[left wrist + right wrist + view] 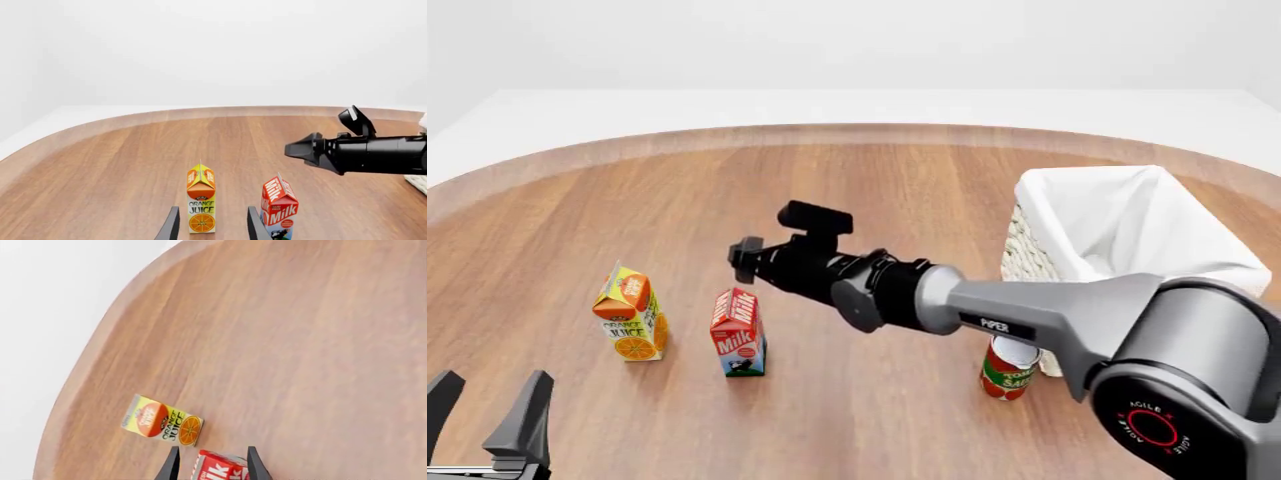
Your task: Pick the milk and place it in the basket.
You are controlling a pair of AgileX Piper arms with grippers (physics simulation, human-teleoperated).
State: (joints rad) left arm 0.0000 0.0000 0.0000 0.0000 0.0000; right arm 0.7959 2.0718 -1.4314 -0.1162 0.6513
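Milk carton [738, 333] upright, ungripped; my right jaws [745, 260] hang spread above it. Orange juice carton [630, 315] stands near, a skewed descent could topple either. Left jaws [487, 415] spread, idle.

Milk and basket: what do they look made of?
The milk looks like printed paperboard, with a folded gable top and flat, faintly glossy faces. The basket looks like woven cream wicker, its weave showing on the side wall, with soft white cloth lining draped over the rim.
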